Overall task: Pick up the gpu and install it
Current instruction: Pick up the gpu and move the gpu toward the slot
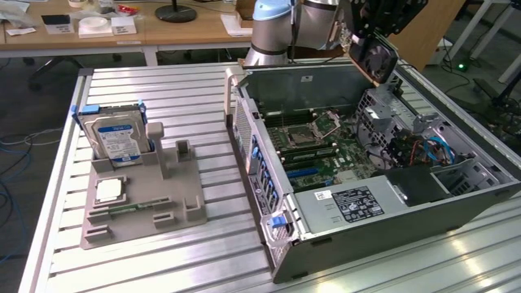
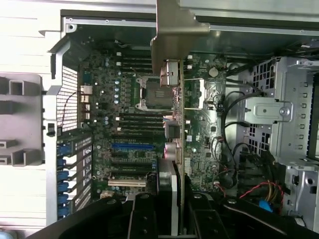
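Observation:
The gpu [image 1: 376,57] is a dark card with a round fan. It hangs tilted above the far edge of the open computer case [image 1: 476,198], and my gripper [image 1: 368,33] is shut on it. The wrist view looks down along the card's edge [image 2: 173,124], with its silvery bracket [image 2: 172,30] at the far end. There my gripper [image 2: 172,211] has one black finger on each side of the card. Below the card lies the motherboard [image 2: 124,99] with its empty processor socket [image 2: 148,93] and a blue expansion slot [image 2: 132,147]. The card is well above the board and touches nothing.
On the exterior view's left, a grey fixture [image 1: 183,204] on the slatted metal table [image 1: 163,262] holds an upright hard drive [image 1: 116,140], a processor [image 1: 108,190] and a memory stick [image 1: 130,207]. Inside the case are a drive cage [image 1: 382,107], cables [image 1: 431,149] and a power supply [image 1: 358,204].

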`<move>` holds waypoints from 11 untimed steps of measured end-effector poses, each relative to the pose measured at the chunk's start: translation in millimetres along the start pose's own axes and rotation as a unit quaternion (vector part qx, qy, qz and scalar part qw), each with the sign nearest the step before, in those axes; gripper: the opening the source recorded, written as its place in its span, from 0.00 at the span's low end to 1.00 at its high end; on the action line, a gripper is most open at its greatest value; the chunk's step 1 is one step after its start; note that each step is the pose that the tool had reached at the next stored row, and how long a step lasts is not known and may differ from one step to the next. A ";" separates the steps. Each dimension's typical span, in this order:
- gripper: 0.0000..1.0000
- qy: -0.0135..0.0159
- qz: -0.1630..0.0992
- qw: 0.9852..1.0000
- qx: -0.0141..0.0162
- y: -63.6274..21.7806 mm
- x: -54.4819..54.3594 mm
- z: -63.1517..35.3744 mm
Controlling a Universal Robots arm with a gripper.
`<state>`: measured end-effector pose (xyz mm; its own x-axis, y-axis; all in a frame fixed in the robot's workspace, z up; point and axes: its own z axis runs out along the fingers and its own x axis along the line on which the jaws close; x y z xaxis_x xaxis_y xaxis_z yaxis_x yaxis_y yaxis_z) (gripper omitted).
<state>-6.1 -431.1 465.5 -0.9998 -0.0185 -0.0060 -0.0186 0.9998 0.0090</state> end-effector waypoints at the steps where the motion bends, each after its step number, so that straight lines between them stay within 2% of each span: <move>1: 0.28 0.000 0.000 1.000 0.000 -0.1 -2.7 0.0; 4: 0.28 0.000 0.000 1.000 0.000 -0.1 -8.6 0.1; 11: 0.28 0.000 0.000 1.000 0.000 -0.1 -8.7 0.1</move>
<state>2.6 -431.1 465.5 -0.9998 -0.0188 -0.0060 -0.0188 0.9998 0.0089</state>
